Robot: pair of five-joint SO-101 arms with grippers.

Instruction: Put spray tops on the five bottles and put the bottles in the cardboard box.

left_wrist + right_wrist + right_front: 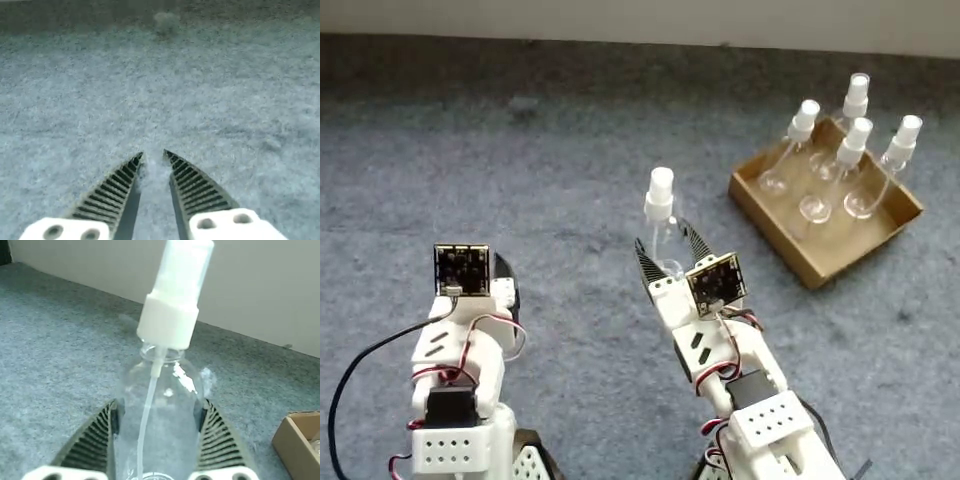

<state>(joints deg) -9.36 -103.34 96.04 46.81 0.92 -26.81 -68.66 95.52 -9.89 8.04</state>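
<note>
My right jaws were clenched on a clear bottle (160,410), which stood upright between them with its spray top (172,310) on. My left jaws stood a little apart over the grey table (160,90), gripping nothing. Ahead and right of my right jaws, four capped bottles (847,155) stood in the cardboard box (770,235).

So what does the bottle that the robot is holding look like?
The bottle is clear, plastic by the look, and seems empty. A white spray top sits on its neck, with a thin tube running down inside. It is upright, with grey carpet all around, gripped on both sides by the black ribbed fingers of the right gripper, outside the cardboard box.
</note>
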